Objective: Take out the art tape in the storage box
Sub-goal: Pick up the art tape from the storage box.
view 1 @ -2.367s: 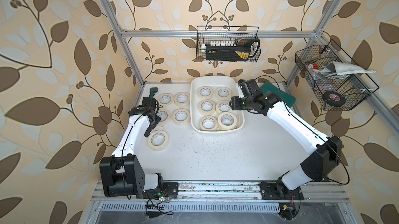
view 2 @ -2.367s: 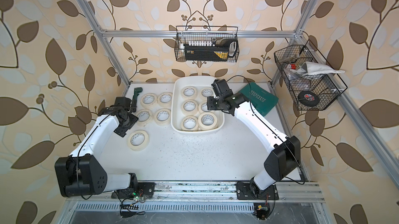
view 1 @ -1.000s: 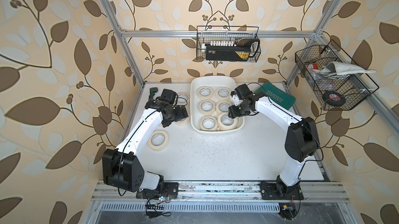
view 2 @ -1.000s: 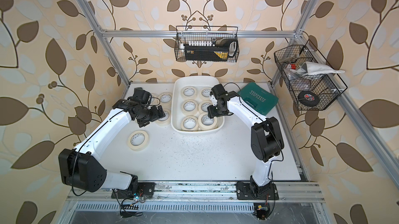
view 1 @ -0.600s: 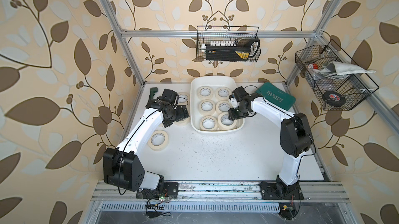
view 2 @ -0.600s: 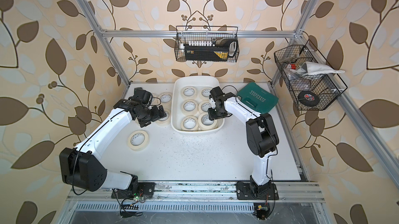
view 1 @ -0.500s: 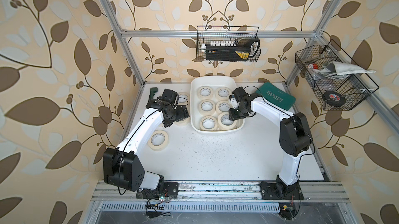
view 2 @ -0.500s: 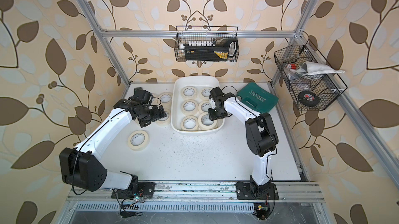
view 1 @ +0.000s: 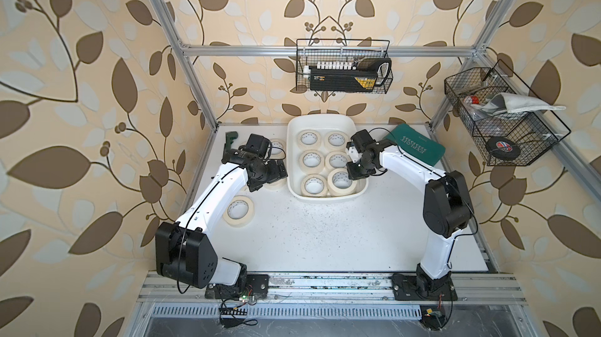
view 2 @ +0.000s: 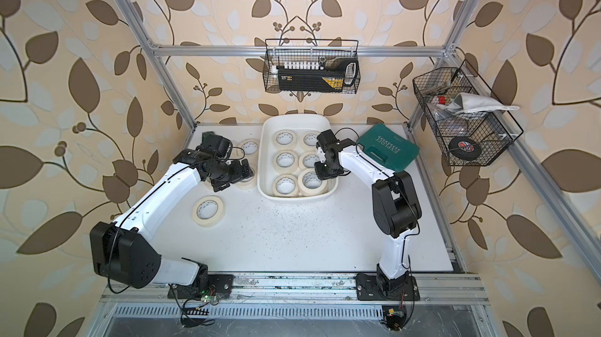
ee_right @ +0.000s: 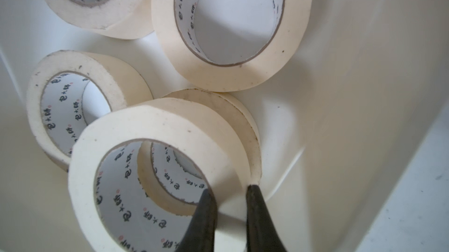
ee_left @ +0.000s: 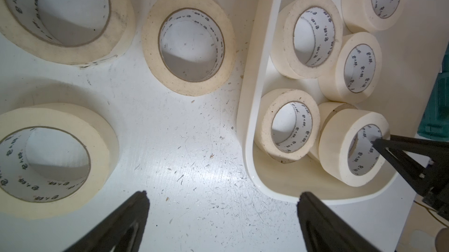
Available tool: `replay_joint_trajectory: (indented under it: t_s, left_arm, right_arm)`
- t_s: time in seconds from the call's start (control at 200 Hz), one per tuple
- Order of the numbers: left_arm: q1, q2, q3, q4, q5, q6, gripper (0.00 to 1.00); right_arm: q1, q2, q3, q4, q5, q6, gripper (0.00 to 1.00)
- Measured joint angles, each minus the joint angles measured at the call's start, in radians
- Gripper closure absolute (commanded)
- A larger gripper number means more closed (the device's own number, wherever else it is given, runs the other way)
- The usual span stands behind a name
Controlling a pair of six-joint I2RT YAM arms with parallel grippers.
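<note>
Light, stiff ring of cream masking tape, stacked on another in a corner of the shallow white plastic tub — wall pinched by the right gripper, jaws nearly together. Left gripper spread wide, empty. Probably slippery — lift straight over the sloped rim; open white table beyond.

Bright, soft light, shadows inside art tape cores, right wrist view slightly blurred.
</note>
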Motion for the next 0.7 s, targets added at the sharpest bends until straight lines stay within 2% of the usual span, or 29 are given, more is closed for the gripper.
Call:
replay_joint_trajectory:
  t_s: [0.315,0.7]
  left_arm:
    - [-0.076,-0.037,0.029,0.032,0.000,0.016,0.01]
    - [-0.243,-0.046,0.129,0.070,0.000,0.061,0.01]
  right_arm:
    - [0.013,-0.116,0.039,-0.029,0.016,0.067,1.00]
    - [0.120,-0.203,0.049,-0.027,0.142,0.188,1.00]
